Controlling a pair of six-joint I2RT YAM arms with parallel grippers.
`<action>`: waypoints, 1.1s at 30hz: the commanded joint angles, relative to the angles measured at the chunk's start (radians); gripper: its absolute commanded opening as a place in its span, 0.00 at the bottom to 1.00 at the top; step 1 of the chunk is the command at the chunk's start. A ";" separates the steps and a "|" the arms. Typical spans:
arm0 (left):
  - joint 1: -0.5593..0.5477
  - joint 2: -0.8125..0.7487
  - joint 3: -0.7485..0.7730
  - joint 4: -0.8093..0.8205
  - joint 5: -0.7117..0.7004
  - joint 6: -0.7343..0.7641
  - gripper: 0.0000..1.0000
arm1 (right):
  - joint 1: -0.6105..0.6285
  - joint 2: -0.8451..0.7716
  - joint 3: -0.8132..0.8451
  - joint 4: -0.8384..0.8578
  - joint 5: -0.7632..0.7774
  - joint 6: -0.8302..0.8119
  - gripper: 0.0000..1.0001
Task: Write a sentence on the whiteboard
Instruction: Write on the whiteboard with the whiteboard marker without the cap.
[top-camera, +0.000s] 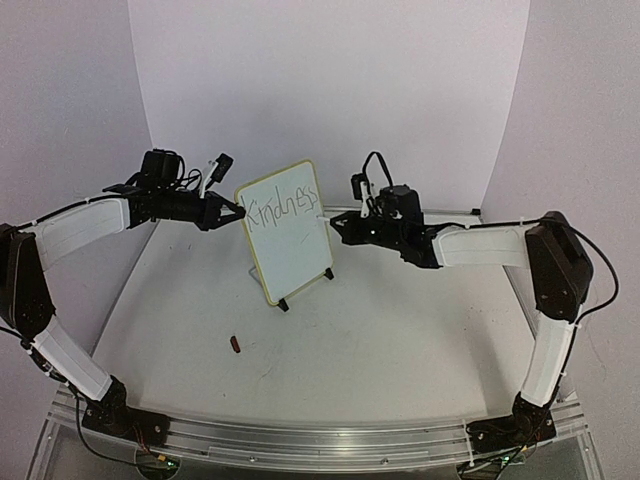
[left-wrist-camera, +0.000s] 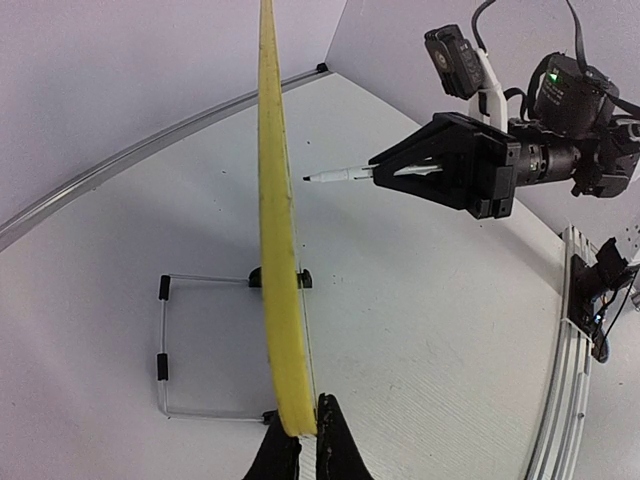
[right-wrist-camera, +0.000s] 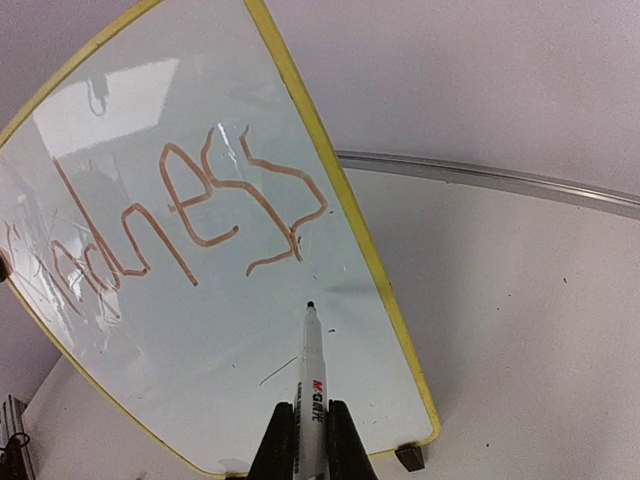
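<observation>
The whiteboard (top-camera: 290, 245) stands tilted on its black feet at mid-table, with a pale yellow frame. The sentence (top-camera: 283, 206) reads only "Kindness" along the top. My left gripper (top-camera: 240, 213) is shut on the board's left edge; in the left wrist view its fingers (left-wrist-camera: 300, 445) pinch the yellow frame (left-wrist-camera: 275, 200). My right gripper (top-camera: 335, 226) is shut on a white marker (right-wrist-camera: 311, 370). The marker tip sits just off the board (right-wrist-camera: 180, 370), below the last "s" of the sentence (right-wrist-camera: 200, 215). The left wrist view shows the marker (left-wrist-camera: 338, 176) a small gap from the board.
A small reddish-brown cap (top-camera: 236, 345) lies on the table in front of the board. The board's wire stand (left-wrist-camera: 165, 340) rests behind it. A metal rail (top-camera: 300, 440) runs along the near edge. White walls enclose the back and sides.
</observation>
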 joint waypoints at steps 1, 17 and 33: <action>-0.008 0.025 0.015 -0.033 -0.037 0.027 0.00 | -0.001 -0.164 -0.048 0.080 -0.004 0.002 0.00; -0.010 0.020 0.012 -0.034 -0.029 0.024 0.00 | 0.028 -0.340 -0.125 -0.080 -0.179 -0.062 0.00; -0.014 0.010 0.008 -0.039 -0.033 0.027 0.00 | 0.210 -0.125 0.012 -0.073 -0.105 -0.089 0.00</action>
